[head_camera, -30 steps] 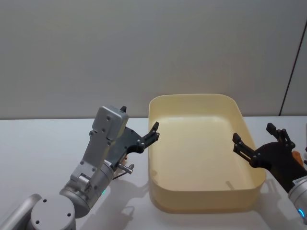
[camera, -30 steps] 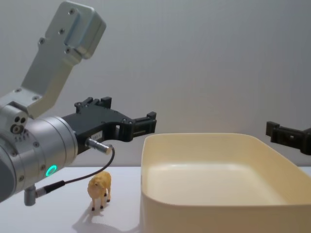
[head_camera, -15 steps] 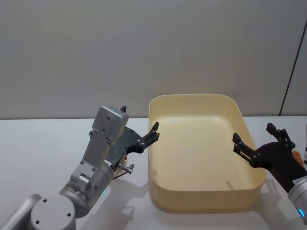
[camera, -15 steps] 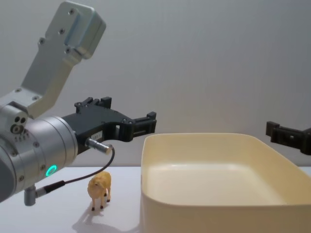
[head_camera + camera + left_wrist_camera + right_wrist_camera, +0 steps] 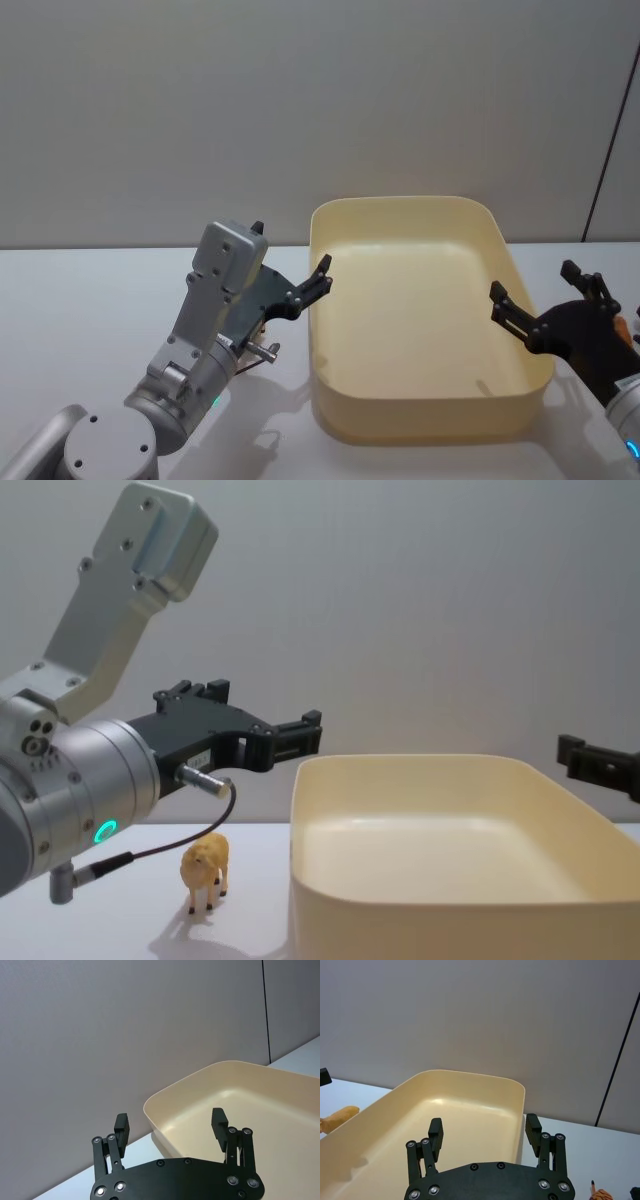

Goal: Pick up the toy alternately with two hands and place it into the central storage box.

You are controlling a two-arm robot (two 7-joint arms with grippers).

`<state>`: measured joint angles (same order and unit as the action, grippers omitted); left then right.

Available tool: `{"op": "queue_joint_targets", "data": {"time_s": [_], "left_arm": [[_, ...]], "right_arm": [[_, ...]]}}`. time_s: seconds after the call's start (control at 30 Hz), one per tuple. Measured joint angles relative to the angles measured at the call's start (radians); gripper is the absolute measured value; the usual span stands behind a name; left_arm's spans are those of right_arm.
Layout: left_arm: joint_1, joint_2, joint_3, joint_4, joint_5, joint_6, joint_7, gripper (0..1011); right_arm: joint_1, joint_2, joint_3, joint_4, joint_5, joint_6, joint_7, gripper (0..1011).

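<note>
The central storage box is a pale cream tub in the middle of the table, with nothing showing inside it. A small tan sheep toy stands on the table to its left, below my left gripper. That gripper hangs open just outside the box's left wall, fingers pointing toward the box. My right gripper is open over the box's right rim; the right wrist view looks past its fingers into the box. A striped toy lies beside the right gripper.
The box stands on a white table that runs up to a grey wall. A cable loops from the left arm down near the sheep. A tan toy part shows past the box's far side in the right wrist view.
The right gripper has shifted slightly to the right and a little lower. The left arm and the sheep have not moved.
</note>
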<state>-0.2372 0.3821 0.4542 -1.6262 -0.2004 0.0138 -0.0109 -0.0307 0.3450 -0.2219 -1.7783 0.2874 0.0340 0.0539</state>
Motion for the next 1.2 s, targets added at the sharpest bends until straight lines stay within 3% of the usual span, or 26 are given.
{"op": "queue_joint_targets", "data": {"time_s": [0.43, 0.83, 1.2], "left_arm": [[0.000, 0.000, 0.000, 0.000, 0.000, 0.000, 0.000, 1002], [0.000, 0.000, 0.000, 0.000, 0.000, 0.000, 0.000, 1002], [0.000, 0.000, 0.000, 0.000, 0.000, 0.000, 0.000, 1001]], "right_arm": [[-0.067, 0.042, 0.030, -0.063, 0.013, 0.008, -0.082, 1001], [-0.170, 0.114, 0.100, -0.121, 0.063, 0.026, -0.192, 1001], [-0.204, 0.140, 0.129, -0.106, 0.079, 0.067, -0.211, 1001]]}}
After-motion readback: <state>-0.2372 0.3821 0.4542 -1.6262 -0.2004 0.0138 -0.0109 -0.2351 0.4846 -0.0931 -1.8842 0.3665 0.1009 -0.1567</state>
